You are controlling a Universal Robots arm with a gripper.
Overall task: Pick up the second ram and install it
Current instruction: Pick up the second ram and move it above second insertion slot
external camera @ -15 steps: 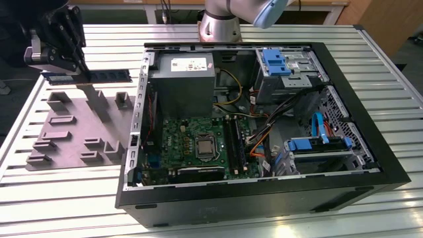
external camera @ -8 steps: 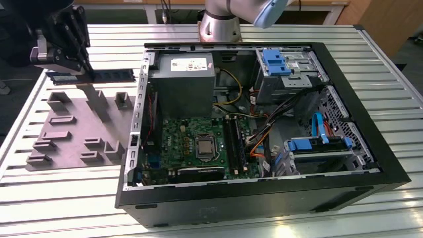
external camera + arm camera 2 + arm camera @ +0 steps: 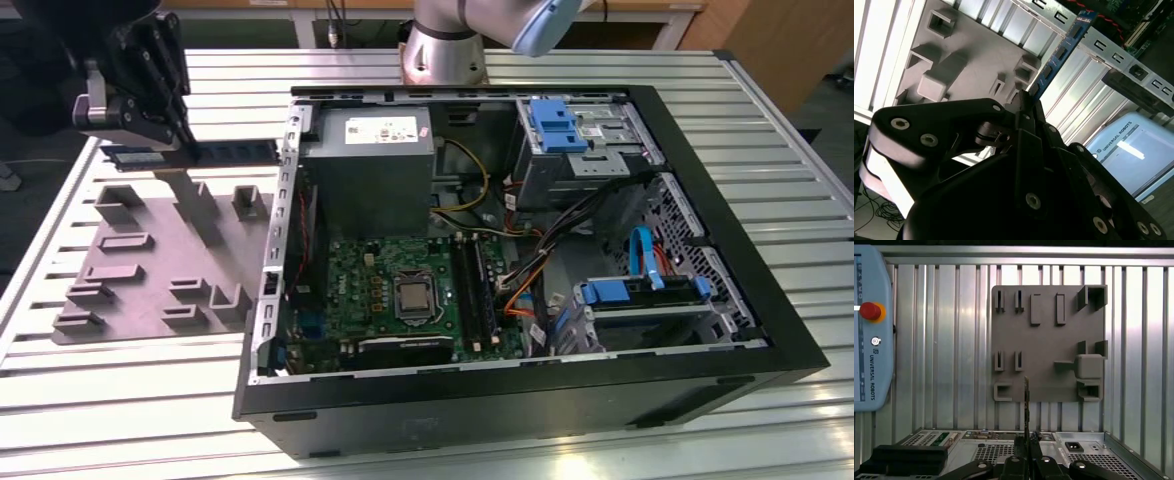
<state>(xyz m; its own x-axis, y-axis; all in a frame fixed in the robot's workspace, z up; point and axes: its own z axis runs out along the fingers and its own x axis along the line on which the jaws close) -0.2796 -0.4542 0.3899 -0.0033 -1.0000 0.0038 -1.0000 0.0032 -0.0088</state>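
A ribbed metal table (image 3: 134, 400) carries an open black computer case (image 3: 534, 400) lying on its side, and a grey holder tray (image 3: 147, 260) sits just beside it on the exterior view's left. Up above that tray is the gripper (image 3: 147, 140), and it has the second ram (image 3: 220, 152) clamped tight between its fingers. The stick is off the tray, up in the air. It is held near its middle, and its long axis runs level across the exterior view. One end points to the exterior view's right and reaches close to the case's side wall.

In the second wrist view the gripper (image 3: 1026, 102) pinches the blue board (image 3: 1064, 47), which juts straight out from the fingertips with chips along its face. In the first wrist view the ram (image 3: 1026, 405) shows edge-on, a thin dark line rising from the gripper (image 3: 1026, 452) across the tray's edge (image 3: 1049, 340). The green motherboard (image 3: 400, 290) lies inside the case, well apart from the stick.
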